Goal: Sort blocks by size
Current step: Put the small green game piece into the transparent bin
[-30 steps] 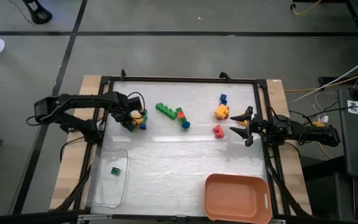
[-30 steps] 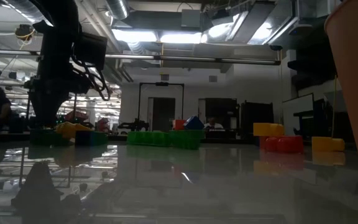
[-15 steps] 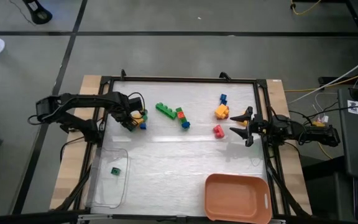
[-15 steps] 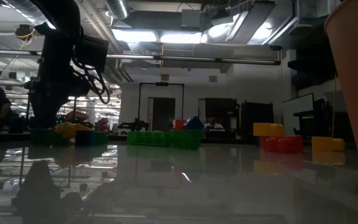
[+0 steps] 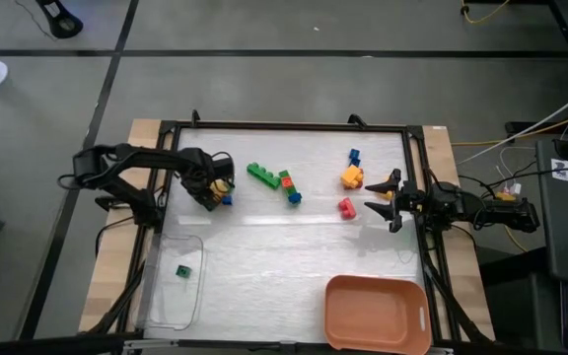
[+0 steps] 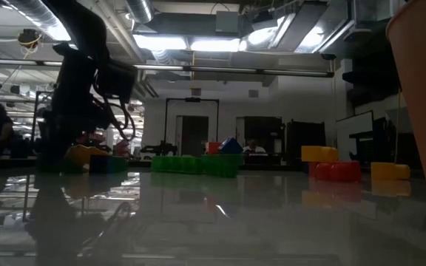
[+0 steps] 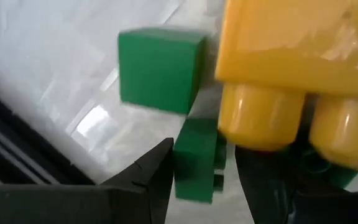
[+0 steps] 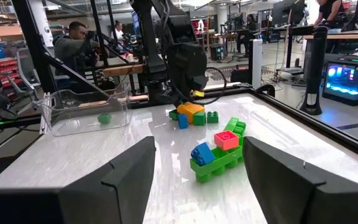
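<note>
The left gripper (image 5: 212, 193) is down at a small cluster of blocks (image 5: 223, 187) on the far left part of the surface (image 5: 284, 266). Its fingers stand on both sides of a small green block (image 7: 196, 160), under a yellow block (image 7: 297, 74); I cannot tell if they press it. The right gripper (image 5: 383, 200) waits open at the right edge, near a red block (image 5: 346, 207). More blocks lie in the far middle. One green block (image 5: 181, 270) lies in the clear tray (image 5: 171, 311) at the near left.

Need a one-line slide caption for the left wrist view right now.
Left claw straddles a small green plastic brick, beside a green cube and a yellow studded brick.
</note>
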You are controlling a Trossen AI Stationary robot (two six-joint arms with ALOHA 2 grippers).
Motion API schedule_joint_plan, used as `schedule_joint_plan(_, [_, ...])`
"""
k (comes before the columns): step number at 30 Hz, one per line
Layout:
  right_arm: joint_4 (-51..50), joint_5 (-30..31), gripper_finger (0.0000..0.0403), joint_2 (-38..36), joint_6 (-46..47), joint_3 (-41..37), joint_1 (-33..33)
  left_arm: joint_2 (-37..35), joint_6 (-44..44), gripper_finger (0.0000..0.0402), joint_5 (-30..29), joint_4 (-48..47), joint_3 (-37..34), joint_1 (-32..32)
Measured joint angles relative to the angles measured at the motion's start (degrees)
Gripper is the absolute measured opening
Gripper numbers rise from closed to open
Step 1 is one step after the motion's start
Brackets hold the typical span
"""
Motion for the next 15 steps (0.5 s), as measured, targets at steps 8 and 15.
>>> schedule_joint_plan(8, [0.02,0.00,0.0243,0.00,-0.02,0.00,0.00,0.74,0.85,0.0114,0.01,-1.36,-0.02,0.00])
schedule_joint_plan(15, [0.04,0.00,0.0243,0.00,-0.02,0.00,0.00,0.65,0.86,0.0072,0.13,-2.99,-0.01,0.01])
